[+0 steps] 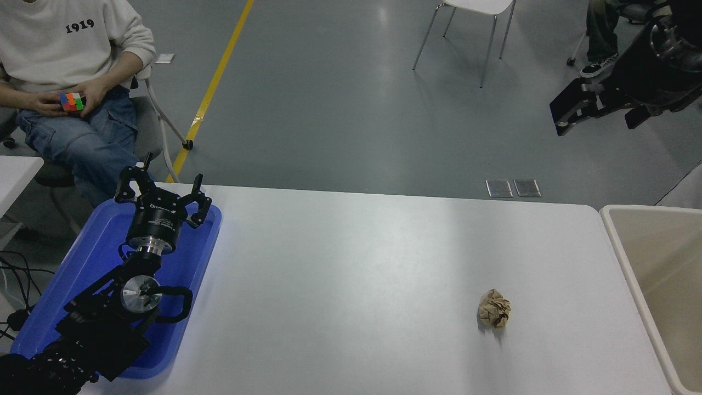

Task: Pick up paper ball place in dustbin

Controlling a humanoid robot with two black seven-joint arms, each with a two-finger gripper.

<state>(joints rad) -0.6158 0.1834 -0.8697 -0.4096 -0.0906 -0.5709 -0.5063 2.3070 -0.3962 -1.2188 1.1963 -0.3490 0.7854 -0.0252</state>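
Where things sit on the desk

The paper ball (494, 309) lies on the desk (351, 274), near the dustbin (630, 258) at the right edge. The tray (104, 241) is far left, under the left gripper (162, 193). The right gripper (595, 107) is up high, behind the dustbin.

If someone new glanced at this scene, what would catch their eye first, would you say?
Probably the paper ball, alone on the white table near the dustbin at the right edge. Next, the left gripper, open above the blue tray at lower left.
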